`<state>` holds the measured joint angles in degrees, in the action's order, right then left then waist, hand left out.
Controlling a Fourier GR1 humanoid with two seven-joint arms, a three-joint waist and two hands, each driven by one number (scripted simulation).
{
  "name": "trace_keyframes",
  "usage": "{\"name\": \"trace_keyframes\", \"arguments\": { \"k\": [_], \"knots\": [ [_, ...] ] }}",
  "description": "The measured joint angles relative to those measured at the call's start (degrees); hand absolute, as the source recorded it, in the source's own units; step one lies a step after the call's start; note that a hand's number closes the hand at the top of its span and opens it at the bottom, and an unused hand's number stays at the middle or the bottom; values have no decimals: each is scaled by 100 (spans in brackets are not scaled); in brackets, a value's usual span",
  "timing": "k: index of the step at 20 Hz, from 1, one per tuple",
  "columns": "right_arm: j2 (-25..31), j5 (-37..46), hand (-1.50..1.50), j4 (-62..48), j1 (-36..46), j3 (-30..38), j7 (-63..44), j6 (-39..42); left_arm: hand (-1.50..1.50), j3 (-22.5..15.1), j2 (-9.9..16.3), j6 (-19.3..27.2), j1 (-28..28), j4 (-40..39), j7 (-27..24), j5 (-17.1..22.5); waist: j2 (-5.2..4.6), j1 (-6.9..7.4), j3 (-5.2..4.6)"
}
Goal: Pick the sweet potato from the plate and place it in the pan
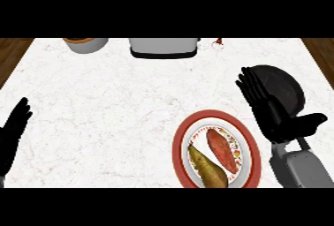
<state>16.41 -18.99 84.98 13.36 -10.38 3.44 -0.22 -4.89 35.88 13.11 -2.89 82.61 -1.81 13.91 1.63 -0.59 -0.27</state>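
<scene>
Sweet potato (222, 149), reddish and tapered, lies on a red-rimmed plate (184, 132) beside a browner pear (209, 170). Right hand (271, 114), fingers straight, hovers beside the plate, over a dark pan (287, 84). Left hand (13, 128) rests open at the table's (117, 101) left edge. It likely feels stiff, fairly light; grasp mid-body.

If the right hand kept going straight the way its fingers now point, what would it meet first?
The right hand points toward the counter's far edge. It already overlaps the black pan; beyond that the marble counter looks free. Its height above the pan is unclear.
</scene>
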Motion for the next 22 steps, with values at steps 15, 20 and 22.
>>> {"name": "trace_keyframes", "arguments": {
  "k": [15,20,22],
  "knots": [
    [1752,456,-150,-883,897,285,2204,3522,0,-229,-1145,93,1080,508,663,708,-214,104,47],
    [2382,1485,-150,-1368,1177,276,3123,3365,0,-278,-1248,123,1310,529,860,696,-221,178,47],
    [2500,1759,-150,-1468,1390,182,3321,3248,0,-265,-1280,130,1416,473,940,692,-217,183,43]
  ]
}}
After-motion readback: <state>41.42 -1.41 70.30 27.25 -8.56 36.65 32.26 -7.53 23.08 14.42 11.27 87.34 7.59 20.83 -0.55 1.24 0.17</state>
